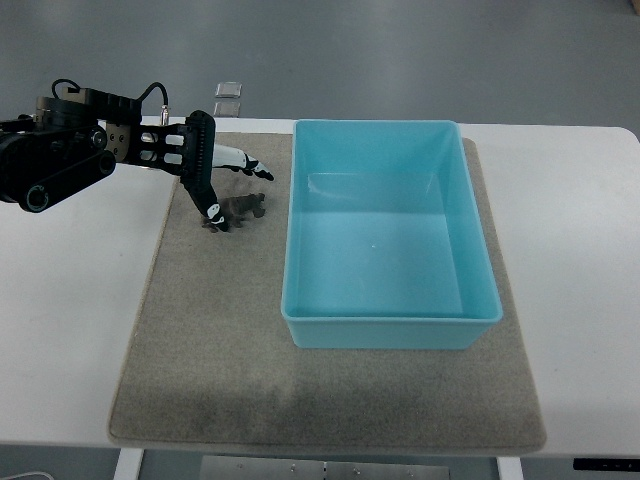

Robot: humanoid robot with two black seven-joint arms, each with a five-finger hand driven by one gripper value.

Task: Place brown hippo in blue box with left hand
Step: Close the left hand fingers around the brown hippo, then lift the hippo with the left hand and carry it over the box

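Observation:
The brown hippo (pixel 242 209) lies on the grey-brown mat (pixel 210 350), just left of the blue box (pixel 390 330). The box is open and empty and sits on the mat's right half. My left hand (pixel 238 192) comes in from the upper left and is over the hippo with its fingers spread. The thumb tip (pixel 213 211) is at the hippo's left end and the other fingertips (pixel 262 173) are just beyond its far side. The hippo rests on the mat and is not lifted. The right arm is out of view.
The mat lies on a white table (pixel 70 300). Two small clear pieces (pixel 228 96) lie at the table's far edge, behind the hand. The box's tall left wall (pixel 291 220) stands close to the hippo's right.

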